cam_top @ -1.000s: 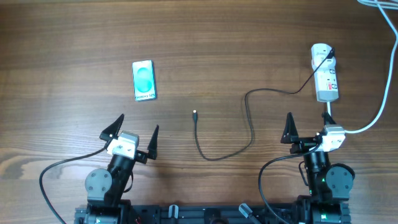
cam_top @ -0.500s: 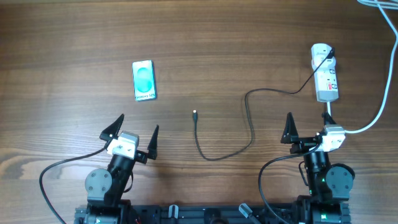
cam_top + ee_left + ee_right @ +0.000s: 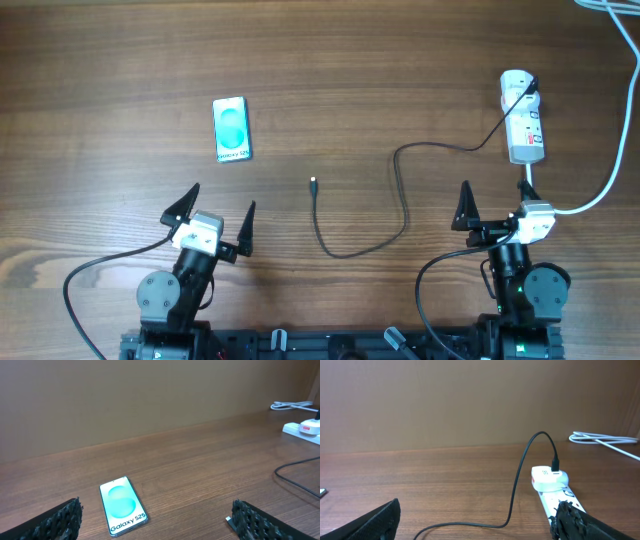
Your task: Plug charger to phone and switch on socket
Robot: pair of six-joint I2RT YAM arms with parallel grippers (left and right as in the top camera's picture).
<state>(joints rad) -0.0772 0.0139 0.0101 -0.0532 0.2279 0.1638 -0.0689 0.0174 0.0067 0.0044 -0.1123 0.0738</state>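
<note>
Phone (image 3: pixel 231 129) lies flat on the left half of the table (image 3: pixel 120 60), screen up, lit turquoise, white-edged, with open wood all round it. The charger (image 3: pixel 400 190) has its tip mid-table, well apart from the phone. Its black cable loops right to the socket (image 3: pixel 522 130) near the right edge. Left claw (image 3: pixel 221 197) and right claw (image 3: pixel 496 200) stand wide open, empty, near the front edge. Nothing has changed from the earlier frames.

Bare wood-grain table (image 3: pixel 300 60), plain brown wall (image 3: pixel 125 395) behind.
Thick white cable (image 3: pixel 292 405) lies looped at the table's far right corner.
</note>
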